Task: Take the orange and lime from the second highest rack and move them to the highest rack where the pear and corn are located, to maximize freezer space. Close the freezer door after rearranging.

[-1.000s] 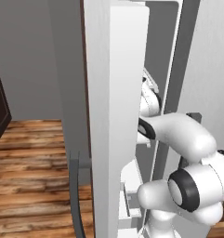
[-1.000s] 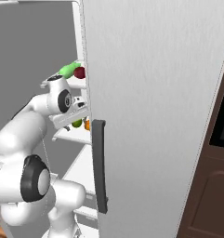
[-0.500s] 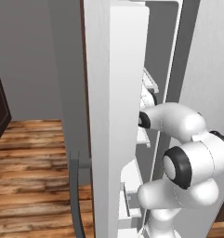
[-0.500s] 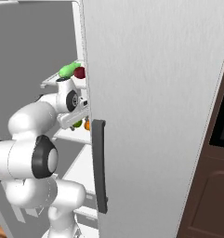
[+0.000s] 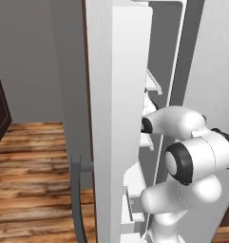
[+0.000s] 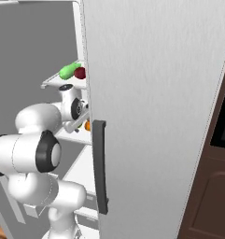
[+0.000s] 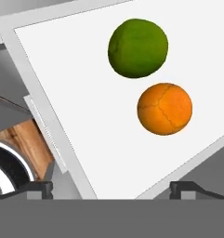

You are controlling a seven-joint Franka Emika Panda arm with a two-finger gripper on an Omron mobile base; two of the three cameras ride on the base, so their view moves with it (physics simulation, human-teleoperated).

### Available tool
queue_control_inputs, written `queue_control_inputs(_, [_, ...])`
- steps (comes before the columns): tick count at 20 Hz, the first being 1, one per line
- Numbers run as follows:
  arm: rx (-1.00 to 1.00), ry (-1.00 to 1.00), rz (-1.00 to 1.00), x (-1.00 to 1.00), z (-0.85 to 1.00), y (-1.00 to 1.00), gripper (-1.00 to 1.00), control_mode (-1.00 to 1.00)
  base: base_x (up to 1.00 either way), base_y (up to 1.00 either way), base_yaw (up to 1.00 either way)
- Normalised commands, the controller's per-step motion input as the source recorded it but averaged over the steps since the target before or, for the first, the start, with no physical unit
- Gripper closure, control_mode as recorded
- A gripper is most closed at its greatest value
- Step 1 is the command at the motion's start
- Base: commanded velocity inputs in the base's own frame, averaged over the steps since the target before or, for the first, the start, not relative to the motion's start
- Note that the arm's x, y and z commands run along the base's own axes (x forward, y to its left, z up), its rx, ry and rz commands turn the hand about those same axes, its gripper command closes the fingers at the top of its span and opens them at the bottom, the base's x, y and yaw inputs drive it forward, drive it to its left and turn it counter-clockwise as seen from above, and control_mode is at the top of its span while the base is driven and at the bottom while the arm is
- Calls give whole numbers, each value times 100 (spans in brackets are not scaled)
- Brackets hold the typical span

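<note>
In the left base view, the tall white freezer door (image 5: 118, 123) stands open edge-on, its moulded inner side facing the white arm (image 5: 192, 156), which reaches in past white shelves (image 5: 151, 85). A dark grey curved bar (image 5: 77, 199) shows low on the left above the brown wood-plank floor (image 5: 30, 161).

In the right base view, a broad pale grey door face (image 6: 156, 107) with a long dark grey vertical handle (image 6: 101, 172) covers much of the compartment. Left of it, the highest white rack (image 6: 58, 83) carries a green oblong piece (image 6: 68, 71) touching a dark red one (image 6: 80, 73). On the rack below, a sliver of the round orange (image 6: 87, 125) peeks out just beside the door edge, close to the arm's wrist. A dark brown cabinet panel (image 6: 212, 186) stands at the right.

In the hand view, the gripper (image 7: 111, 188) hangs over the flat white rack (image 7: 76, 107), its tips spread wide and holding nothing. The round dark green lime (image 7: 138, 47) and the orange (image 7: 164, 109) lie near each other, not touching.
</note>
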Motion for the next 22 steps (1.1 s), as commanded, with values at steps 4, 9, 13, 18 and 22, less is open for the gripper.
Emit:
queue_control_inputs(4, [-7,0,0,11,-34,-1,-100,-100,0,0,0])
queue_control_inputs(9, [0,0,0,13,-19,-2,-100,-100,0,0,0])
queue_control_inputs(13, [0,0,0,32,-9,-2,-100,-100,0,0,0])
queue_control_inputs(18, [1,-2,0,33,-1,-10,-100,-100,0,0,0])
queue_control_inputs(22, [0,0,0,40,-9,-3,-100,-100,0,0,0])
